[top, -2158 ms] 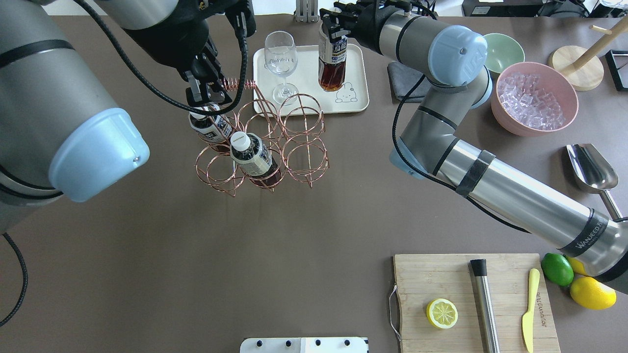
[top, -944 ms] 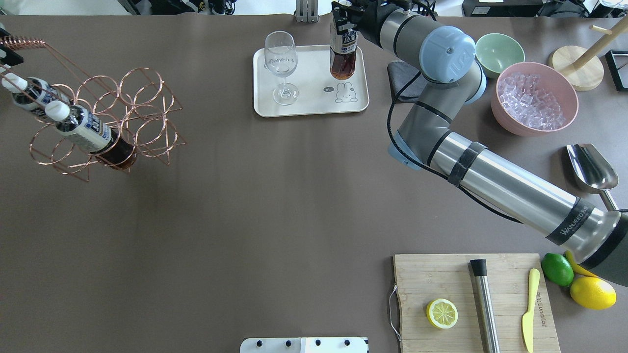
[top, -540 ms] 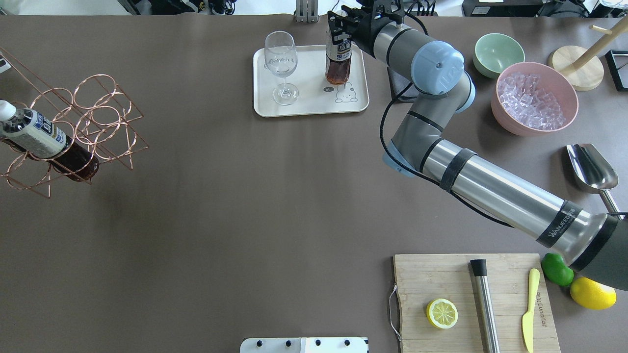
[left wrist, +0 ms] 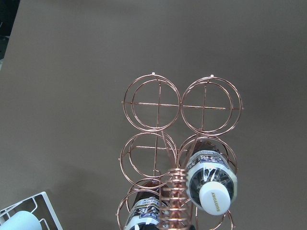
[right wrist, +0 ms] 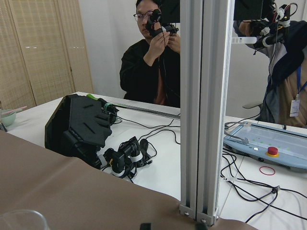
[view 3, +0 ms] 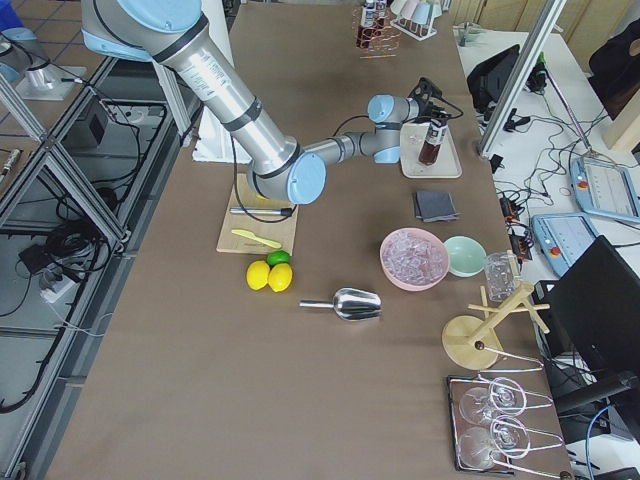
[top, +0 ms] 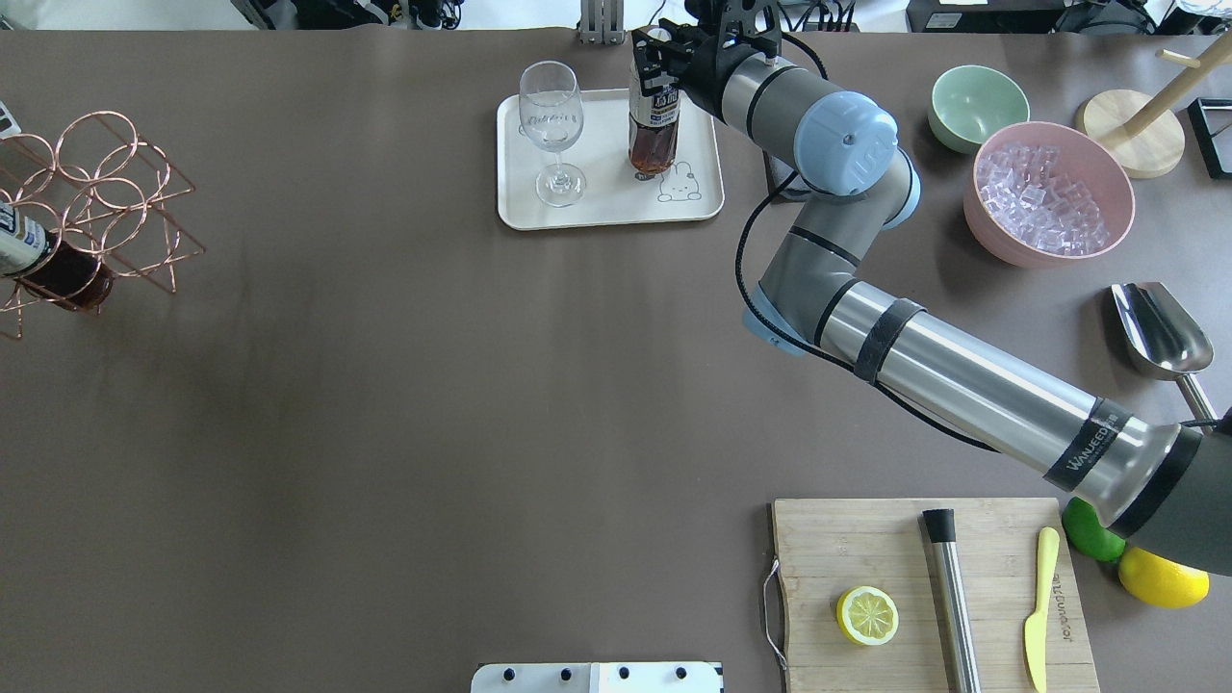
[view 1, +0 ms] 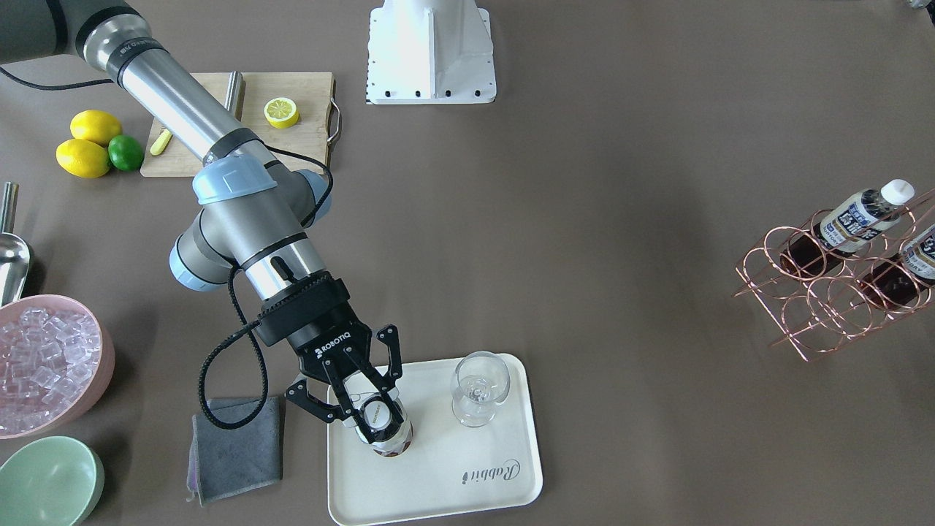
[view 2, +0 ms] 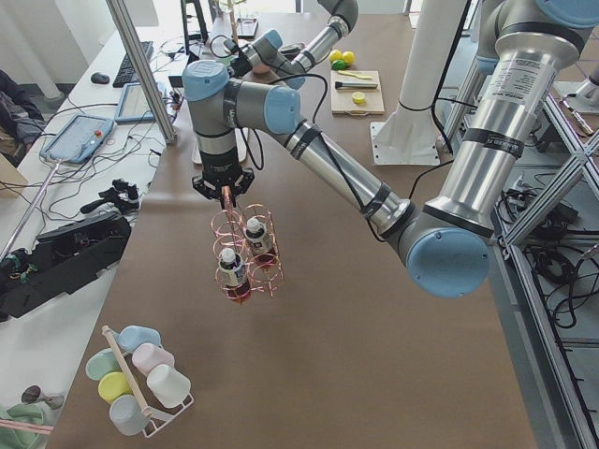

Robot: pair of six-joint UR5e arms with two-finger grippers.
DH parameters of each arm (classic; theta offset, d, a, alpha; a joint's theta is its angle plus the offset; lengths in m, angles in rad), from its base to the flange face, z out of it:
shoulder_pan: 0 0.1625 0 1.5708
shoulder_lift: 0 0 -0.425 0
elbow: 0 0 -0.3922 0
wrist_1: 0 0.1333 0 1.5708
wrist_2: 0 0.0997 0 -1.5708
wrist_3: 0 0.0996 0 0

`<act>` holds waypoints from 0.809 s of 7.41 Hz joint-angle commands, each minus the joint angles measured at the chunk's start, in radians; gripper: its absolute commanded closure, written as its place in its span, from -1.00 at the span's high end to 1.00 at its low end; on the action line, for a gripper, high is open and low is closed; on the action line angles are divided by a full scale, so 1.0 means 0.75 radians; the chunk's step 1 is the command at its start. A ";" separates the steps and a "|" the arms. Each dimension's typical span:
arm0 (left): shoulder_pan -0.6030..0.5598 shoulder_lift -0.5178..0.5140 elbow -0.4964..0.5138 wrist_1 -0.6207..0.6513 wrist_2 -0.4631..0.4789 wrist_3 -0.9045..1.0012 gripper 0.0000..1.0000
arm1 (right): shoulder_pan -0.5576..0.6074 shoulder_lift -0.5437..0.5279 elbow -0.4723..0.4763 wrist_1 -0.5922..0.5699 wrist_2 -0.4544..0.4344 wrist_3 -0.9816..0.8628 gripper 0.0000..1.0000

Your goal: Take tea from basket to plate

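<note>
A tea bottle [top: 653,135] with a white cap stands upright on the cream plate [top: 597,197], beside the printed rabbit. My right gripper [top: 655,69] is shut on its upper part; in the front view [view 1: 369,400] its fingers frame the cap, and the bottle's [view 1: 382,432] base is on the plate [view 1: 453,482]. The copper wire basket [top: 96,202] hangs at the table's far left with two more tea bottles [view 1: 855,212] [view 1: 919,257]. In the exterior left view my left gripper [view 2: 225,192] is shut on the basket's handle. The left wrist view shows the handle coil [left wrist: 173,201] between the bottles [left wrist: 211,184].
A stemmed glass [top: 551,125] stands on the plate's left half. A grey cloth [view 1: 237,446], a green bowl [top: 977,106] and a pink bowl of ice [top: 1049,192] lie right of the plate. A cutting board [top: 924,597], a metal scoop [top: 1160,332] and citrus are at the near right.
The basket has moved from beside the plate to the table's far left, with my left arm out of the overhead view. My right gripper has brought the bottle upright and down onto the plate.
</note>
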 commanded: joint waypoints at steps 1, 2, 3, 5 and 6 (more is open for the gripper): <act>-0.024 0.037 0.115 -0.125 0.002 0.247 -1.00 | 0.000 -0.001 -0.006 -0.001 0.002 -0.004 0.47; -0.026 0.061 0.150 -0.221 0.002 0.290 -1.00 | 0.000 0.001 -0.006 -0.001 0.002 -0.004 0.99; -0.034 0.063 0.211 -0.303 0.002 0.339 -1.00 | 0.000 0.003 -0.004 -0.001 0.002 -0.004 1.00; -0.026 0.063 0.314 -0.466 0.042 0.369 -1.00 | 0.032 -0.003 0.011 -0.011 0.018 -0.024 1.00; -0.014 0.066 0.334 -0.473 0.040 0.369 -1.00 | 0.067 -0.015 0.067 -0.086 0.077 -0.110 1.00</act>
